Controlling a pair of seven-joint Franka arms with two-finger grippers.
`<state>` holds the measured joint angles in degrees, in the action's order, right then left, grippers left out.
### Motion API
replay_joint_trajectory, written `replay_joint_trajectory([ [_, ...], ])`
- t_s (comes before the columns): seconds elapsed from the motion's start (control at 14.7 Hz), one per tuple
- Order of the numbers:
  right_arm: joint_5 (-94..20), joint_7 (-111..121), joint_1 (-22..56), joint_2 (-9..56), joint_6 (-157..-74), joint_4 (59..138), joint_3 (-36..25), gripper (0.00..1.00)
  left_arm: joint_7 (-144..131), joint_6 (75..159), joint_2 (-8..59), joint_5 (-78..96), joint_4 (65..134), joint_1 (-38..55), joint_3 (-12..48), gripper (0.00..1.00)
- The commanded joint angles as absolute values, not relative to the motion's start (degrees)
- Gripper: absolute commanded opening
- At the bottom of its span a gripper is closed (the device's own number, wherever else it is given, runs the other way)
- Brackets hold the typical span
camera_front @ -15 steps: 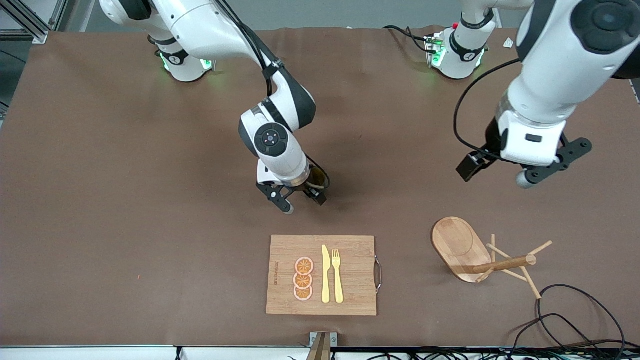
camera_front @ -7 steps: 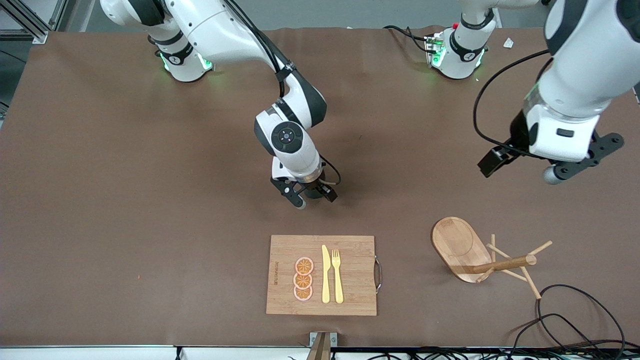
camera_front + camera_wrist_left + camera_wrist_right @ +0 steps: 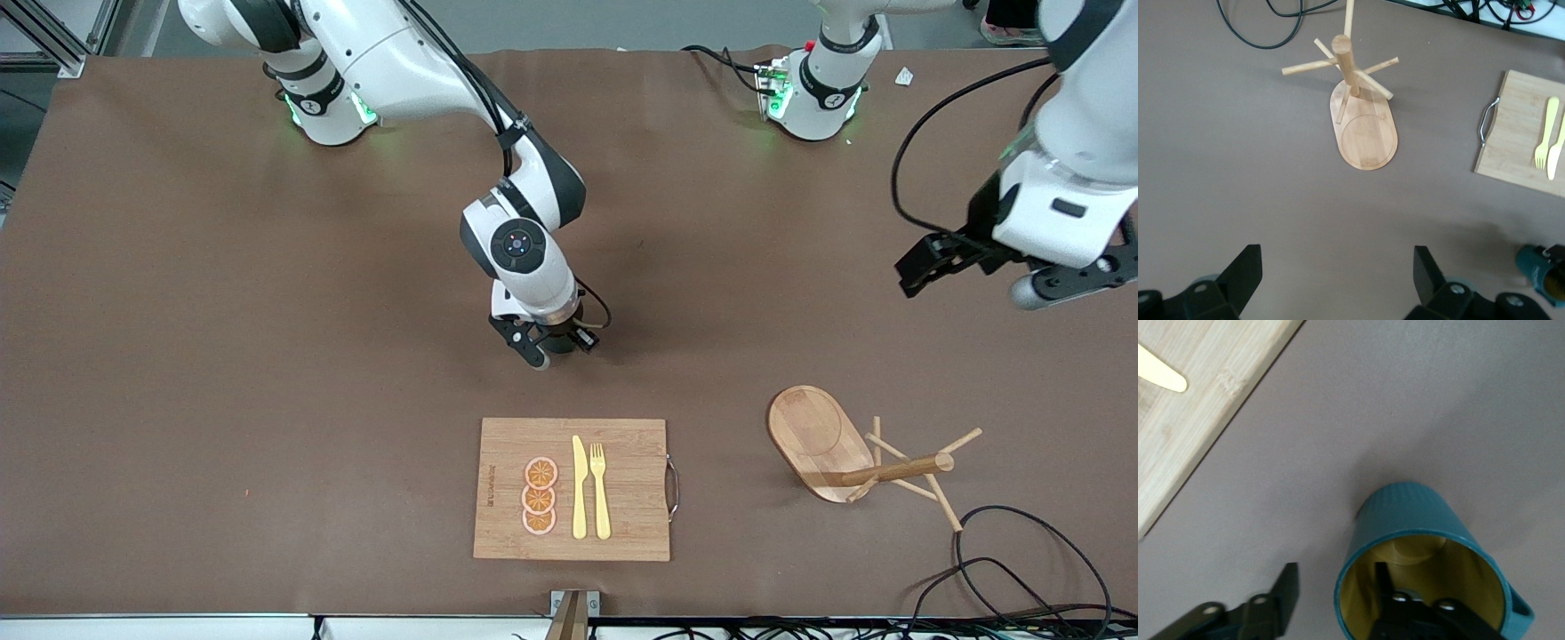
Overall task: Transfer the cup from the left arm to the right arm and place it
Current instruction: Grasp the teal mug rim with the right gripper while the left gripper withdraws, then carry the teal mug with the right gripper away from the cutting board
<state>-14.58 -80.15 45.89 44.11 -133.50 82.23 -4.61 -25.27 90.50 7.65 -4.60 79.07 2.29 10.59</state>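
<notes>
I start at the right arm's end of the surface [image 3: 222, 356], where I have the right claw [image 3: 551, 348] down low above the middle of the surface, just farther from the front camera than the cutting board [image 3: 622, 484]. The cup [image 3: 1418, 520] stands upright on the surface directly under that claw, mouth up, so its long axis runs straight along my approach. My right wrist view shows one finger down inside the yellow bowl and the other outside the ribbed wall. The jaws are partly parted and straddle the rim, with a visible gap between the outer finger and the wall, so I judge the cup is not gripped yet. The handle sticks out to one side, clear of both fingers. On the cutting board lie three orange slices [image 3: 540, 496], a knife [image 3: 579, 489] and a fork [image 3: 600, 489], none touched. Toward the left arm's end of the surface stands the wooden mug rack [image 3: 853, 453], well apart from the cup. The left claw [image 3: 1336, 280] hangs high over that end with its jaws spread wide and nothing between them, and I have that arm drawing away toward its own end. The right arm is plainly the nearer one. My next move turns on pinching that wall squarely without tipping the cup.
</notes>
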Motion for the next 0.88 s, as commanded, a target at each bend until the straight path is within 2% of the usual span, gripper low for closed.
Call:
replay_joint_trajectory([
  [0.0,-15.82,-79.11,45.53,44.47,-133.33,81.3,-4.48,0.04,-16.46,88.33,5.45,-0.27,80.33,-1.66,10.28,1.0],
  [0.07,-15.82,-78.49,45.53,44.39,-133.33,81.39,-4.48,0.01,-14.61,87.98,4.67,-0.26,80.51,-1.76,10.02,1.0],
  [0.48,-15.12,-77.09,43.17,42.98,-132.02,81.12,-4.75,0.0,-4.76,86.48,-1.04,-0.44,85.94,-2.46,7.3,1.0],
  [0.68,-15.21,-68.67,36.5,42.28,-123.43,76.48,-4.75,0.0,-3.08,86.31,-5.0,-0.26,90.77,-1.93,6.07,1.0],
  [0.81,-15.03,-62.79,32.37,42.28,-118.59,73.05,-4.92,0.0,-3.42,84.91,-5.89,-0.26,91.58,-0.89,5.71,1.0],
])
